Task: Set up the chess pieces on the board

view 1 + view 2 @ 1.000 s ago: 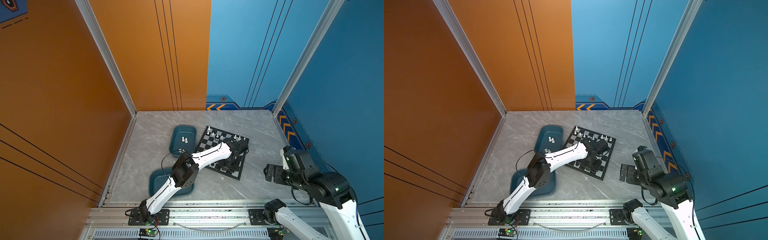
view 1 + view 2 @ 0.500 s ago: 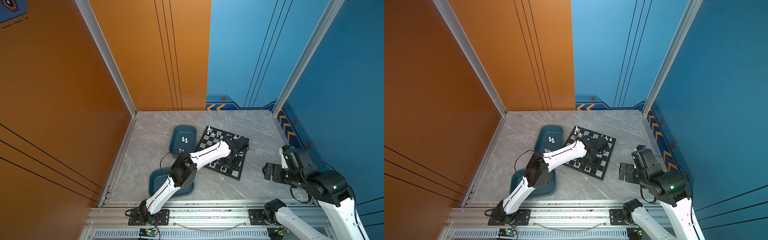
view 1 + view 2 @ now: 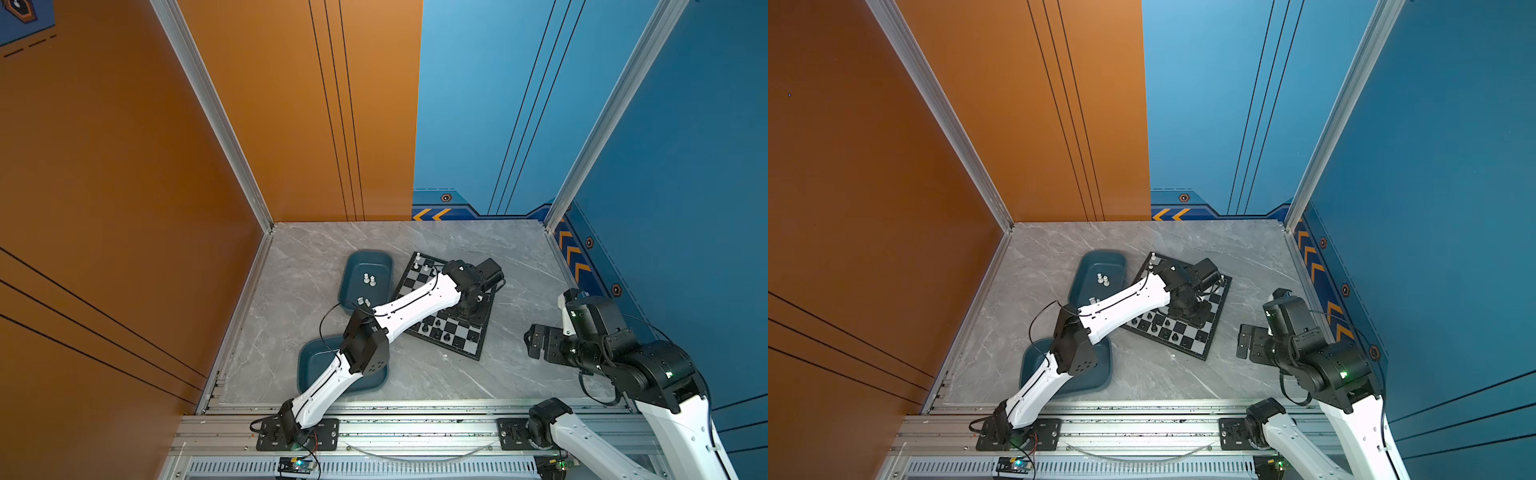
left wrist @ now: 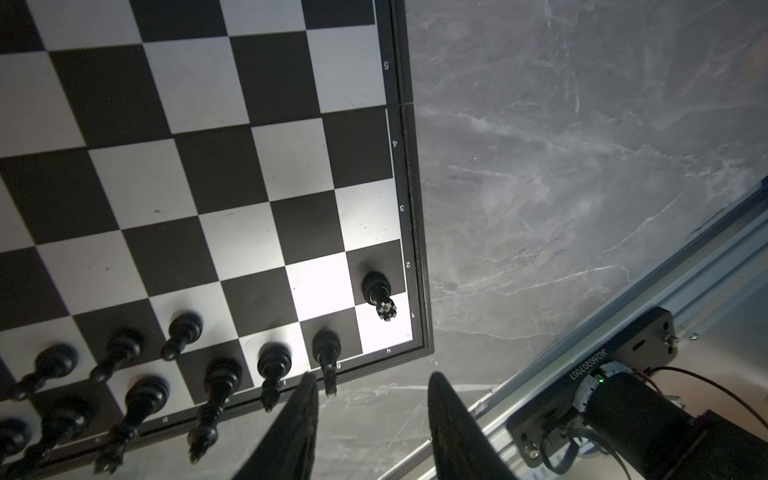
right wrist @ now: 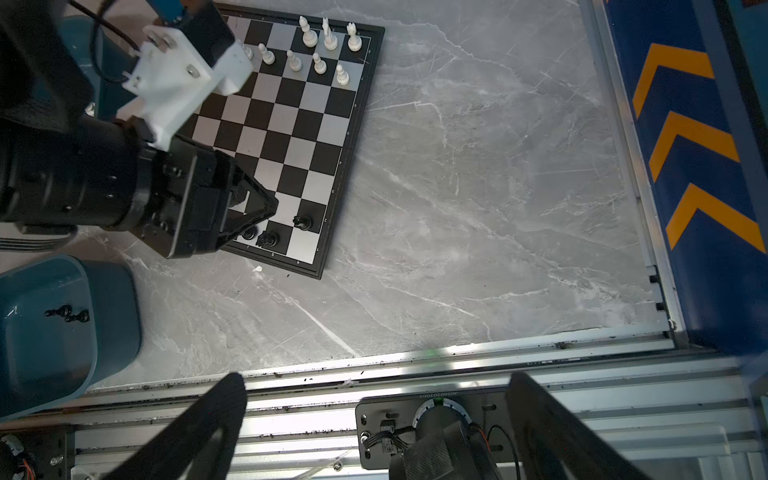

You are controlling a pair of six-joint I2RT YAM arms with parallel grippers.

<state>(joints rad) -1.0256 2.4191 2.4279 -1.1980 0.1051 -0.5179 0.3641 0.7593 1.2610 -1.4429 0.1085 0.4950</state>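
Note:
The board (image 3: 478, 354) (image 3: 1216, 306) lies tilted on the marble table. Several white chess pieces (image 5: 328, 37) (image 3: 424, 266) stand along its far side. Several black ones (image 4: 220, 378) (image 3: 440, 332) fill its near side, among them a rook (image 4: 376, 286) next to the corner. My left gripper (image 4: 372, 380) (image 5: 257, 208) hovers over the board's near right corner, open, with nothing between its fingers. My right gripper (image 5: 376, 386) (image 3: 536, 340) hangs wide open and empty over the marble, right of the board.
A teal tray (image 3: 384, 259) left of the board holds several white pieces (image 3: 369, 279). A second teal tray (image 3: 311, 353) (image 5: 104, 299) near the front, partly under my left arm, holds black pieces (image 5: 66, 313). Walls close the left, back and right sides.
My left gripper has opened a little wider and its wrist has drawn slightly up and away over the board. The right arm has drifted a touch to the left.

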